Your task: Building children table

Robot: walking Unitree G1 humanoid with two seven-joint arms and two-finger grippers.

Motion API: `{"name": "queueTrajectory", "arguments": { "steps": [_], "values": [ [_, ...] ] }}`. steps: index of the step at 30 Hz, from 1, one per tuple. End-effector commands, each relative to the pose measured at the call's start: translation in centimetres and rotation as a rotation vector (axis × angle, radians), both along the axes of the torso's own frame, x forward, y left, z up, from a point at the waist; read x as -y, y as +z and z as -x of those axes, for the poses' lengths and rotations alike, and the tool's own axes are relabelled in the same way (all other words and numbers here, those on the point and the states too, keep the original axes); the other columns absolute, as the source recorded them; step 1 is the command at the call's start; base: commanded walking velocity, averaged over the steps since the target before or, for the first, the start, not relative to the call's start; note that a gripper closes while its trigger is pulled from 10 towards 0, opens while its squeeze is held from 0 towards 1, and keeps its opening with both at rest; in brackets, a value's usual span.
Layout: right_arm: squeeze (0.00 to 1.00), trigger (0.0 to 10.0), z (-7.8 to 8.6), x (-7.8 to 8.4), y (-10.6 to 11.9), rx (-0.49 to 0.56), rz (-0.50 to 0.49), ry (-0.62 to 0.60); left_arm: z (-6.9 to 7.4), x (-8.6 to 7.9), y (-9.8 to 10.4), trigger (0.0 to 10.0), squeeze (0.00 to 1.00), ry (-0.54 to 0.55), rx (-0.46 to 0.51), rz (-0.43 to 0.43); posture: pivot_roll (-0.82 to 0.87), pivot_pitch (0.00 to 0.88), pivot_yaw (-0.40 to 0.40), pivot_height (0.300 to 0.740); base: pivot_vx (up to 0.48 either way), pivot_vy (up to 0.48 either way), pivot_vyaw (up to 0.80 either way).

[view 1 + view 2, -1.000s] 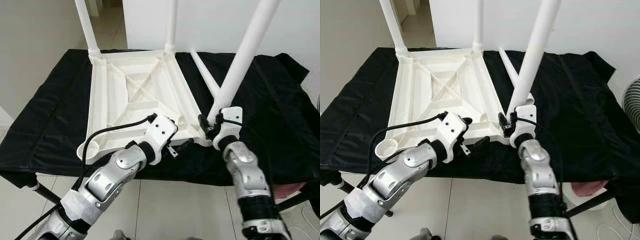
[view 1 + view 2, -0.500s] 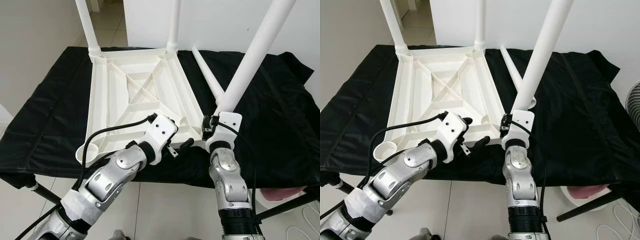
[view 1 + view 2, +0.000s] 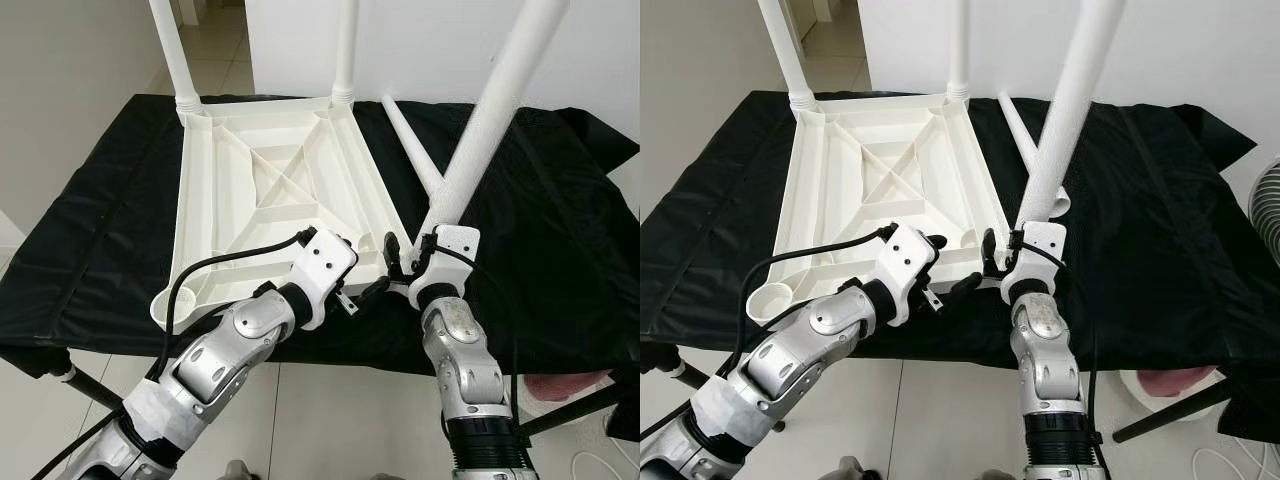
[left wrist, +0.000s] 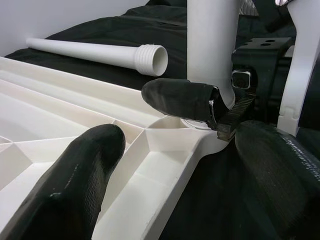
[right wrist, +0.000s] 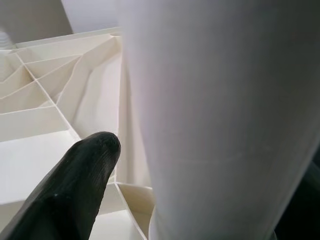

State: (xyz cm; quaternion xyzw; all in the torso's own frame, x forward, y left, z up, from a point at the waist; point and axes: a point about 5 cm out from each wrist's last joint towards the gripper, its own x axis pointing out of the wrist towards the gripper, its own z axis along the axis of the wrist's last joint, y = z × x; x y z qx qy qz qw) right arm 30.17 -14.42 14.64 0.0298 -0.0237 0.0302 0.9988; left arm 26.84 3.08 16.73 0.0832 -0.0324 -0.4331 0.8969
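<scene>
Right end effector (image 3: 400, 262) closed around the base of a white leg (image 3: 483, 110), its black fingers (image 4: 182, 98) clasping the tube just above the near right corner socket of the inverted children's table (image 3: 270, 190); the leg rises from that corner tilted toward 1 o'clock. Right wrist view: one black finger (image 5: 75, 185) beside the broad white tube (image 5: 220, 115), with the ribbed underside of the table behind it. Left end effector (image 3: 362, 291) at the near edge of the table, immediately at 9 o'clock of the right one; its two fingers (image 4: 75, 185) stand moderately apart, one over the ribbed underside and one outside the rim, so that they straddle the corner; whether they press on the plastic cannot be told. Table lying upside down on the tabletop (image 3: 90, 220), which is draped in black cloth; diagonal stiffening ribs cross its underside. Two legs already stand upright in the far corner sockets, one at 11 o'clock (image 3: 172, 50) and one at 12 o'clock (image 3: 346, 48). Near left corner socket (image 3: 165, 303) open and round, with no leg in it. Loose leg (image 3: 413, 150) lying on the cloth at 3 o'clock of the table, its threaded end (image 4: 152, 56) toward the robot, near the held leg. Pale tiled floor (image 3: 330, 420) below the near tabletop edge
</scene>
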Motion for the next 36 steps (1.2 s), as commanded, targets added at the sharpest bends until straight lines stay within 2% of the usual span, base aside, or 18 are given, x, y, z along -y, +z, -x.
{"name": "queueTrajectory", "arguments": {
  "steps": [1,3,4,5,6,7,10,15,20,31,32,36],
  "values": [
    [1.00,10.0,0.0,-0.3,-0.5,-0.026,0.004,0.084,0.7,0.7,-0.3,10.0,0.00,-0.192,-0.013,-0.035,-0.13,0.009,0.021,0.740,0.000,0.000,0.00],
    [1.00,10.0,0.0,0.0,-0.6,-0.037,0.016,0.125,0.7,0.7,-0.3,10.0,0.00,-0.192,-0.013,-0.036,-0.13,0.009,0.021,0.740,0.000,0.000,0.00],
    [0.27,10.0,-0.1,0.3,-0.7,-0.045,0.017,0.165,0.7,0.6,-0.3,10.0,0.00,-0.193,-0.013,-0.036,-0.13,0.009,0.021,0.740,0.000,0.000,0.00],
    [0.27,10.0,-0.1,0.3,-0.7,-0.045,0.017,0.165,0.7,0.6,-0.3,10.0,0.00,-0.193,-0.013,-0.036,-0.13,0.009,0.021,0.740,0.000,0.000,0.00],
    [0.00,10.0,-0.1,0.9,-0.8,-0.040,0.036,0.208,0.6,0.6,-0.2,10.0,0.00,-0.194,-0.012,-0.038,-0.13,0.009,0.021,0.740,0.000,0.000,0.00],
    [0.00,10.0,-0.3,1.6,-0.8,-0.040,0.063,0.253,0.6,0.6,-0.2,10.0,0.00,-0.195,-0.009,-0.040,-0.13,0.009,0.021,0.740,0.000,0.000,0.00],
    [0.00,10.0,-0.4,2.1,-0.8,-0.040,0.081,0.279,0.5,0.5,-0.2,10.0,0.00,-0.196,-0.008,-0.041,-0.13,0.009,0.021,0.740,0.000,0.000,0.00],
    [0.00,10.0,-0.9,3.2,-0.9,-0.029,0.180,0.429,0.5,0.5,-0.1,10.0,0.00,-0.201,-0.004,-0.044,-0.13,0.009,0.035,0.740,0.000,0.000,0.00],
    [0.00,10.0,-1.5,3.1,-0.8,-0.028,0.222,0.512,0.3,0.4,0.0,10.0,0.00,-0.193,-0.002,-0.044,-0.13,0.015,0.036,0.740,0.000,0.000,0.00],
    [0.00,10.0,-3.2,3.2,-0.5,-0.020,0.274,0.581,0.1,0.3,0.3,10.0,0.00,-0.182,0.002,-0.041,-0.11,0.026,0.041,0.740,0.000,0.000,0.00],
    [0.00,2.7,-3.5,3.3,-0.7,-0.028,0.291,0.598,0.2,0.2,0.3,10.0,0.00,-0.179,0.002,-0.042,-0.11,0.027,0.041,0.740,0.000,0.000,0.00],
    [0.00,2.7,-3.6,3.4,-0.9,-0.031,0.297,0.610,0.2,0.1,0.3,10.0,0.00,-0.178,0.002,-0.043,-0.11,0.027,0.041,0.740,0.000,0.000,0.00]
  ]
}}
